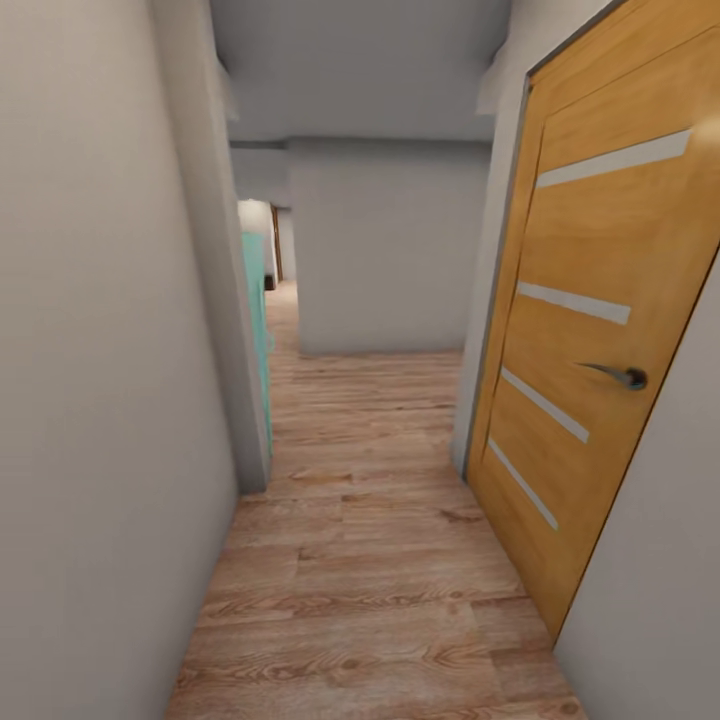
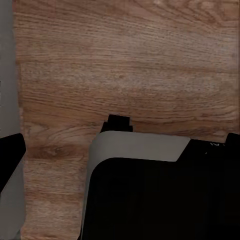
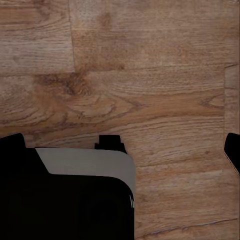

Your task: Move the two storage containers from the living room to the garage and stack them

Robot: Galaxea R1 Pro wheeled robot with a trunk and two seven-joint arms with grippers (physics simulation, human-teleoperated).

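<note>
You're in a narrow hallway, wood-plank floor (image 1: 370, 560) running ahead to a grey wall (image 1: 385, 250) at the far end. There's a wood-panelled door (image 1: 600, 330) on your right with its lever handle (image 1: 620, 375), shut as far as I can see, and a sliver of something teal (image 1: 258, 330) past the left wall's corner (image 1: 235, 300). No red-orange boxes anywhere here, so I'd say you're in transit.

Both wrist cameras look straight down at planks, with the robot's dark-and-grey body (image 2: 150, 190) at the edge. At the picture edges there are dark shapes, maybe fingertips, but I can't tell whether either claw is spread or closed, and nothing seems carried.

Keep centred between the walls; mind the left corner and the door frame on the right. Drive slow, steer straight.

No writing or labels readable.
</note>
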